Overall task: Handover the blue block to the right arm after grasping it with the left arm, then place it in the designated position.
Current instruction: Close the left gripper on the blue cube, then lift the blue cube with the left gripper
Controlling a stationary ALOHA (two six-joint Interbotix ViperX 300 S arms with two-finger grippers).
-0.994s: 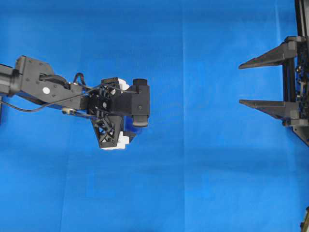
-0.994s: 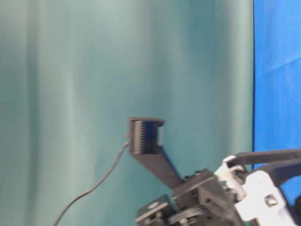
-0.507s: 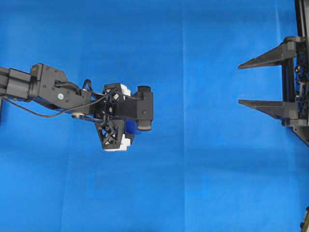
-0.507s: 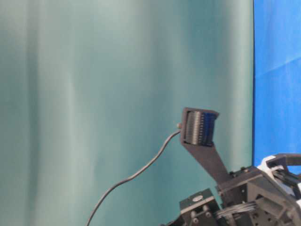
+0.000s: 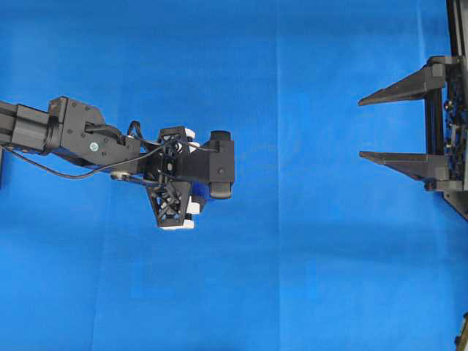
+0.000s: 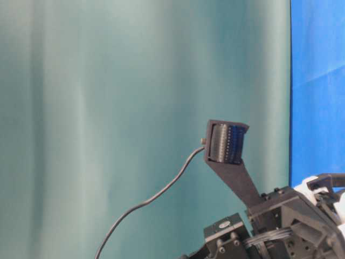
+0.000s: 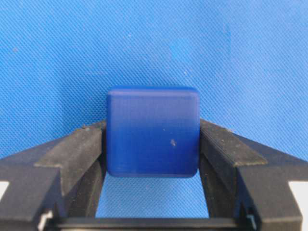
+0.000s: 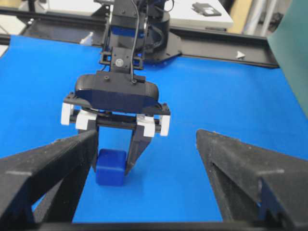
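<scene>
The blue block [image 7: 152,132] rests on the blue cloth [image 7: 154,38], and its two side faces touch the black fingers [image 7: 77,149] of my left gripper [image 7: 152,127], which is shut on it. Seen from the right wrist, the block [image 8: 110,167] is on the cloth under the downward-pointing left gripper [image 8: 111,162] with its white finger mounts. From overhead the left gripper [image 5: 191,194] covers the block. My right gripper [image 5: 360,129] is open at the right edge, empty, pointing at the left arm across a wide gap.
Blue cloth [image 5: 292,278] covers the whole table. A green curtain [image 6: 108,108] fills the table-level view, with the left arm's wrist camera [image 6: 226,143] and its cable in front. Black frame rails [image 8: 216,48] run behind the left arm's base.
The left arm came down over the block. Its fingers then drew together onto the block's sides. The right arm stayed still.
</scene>
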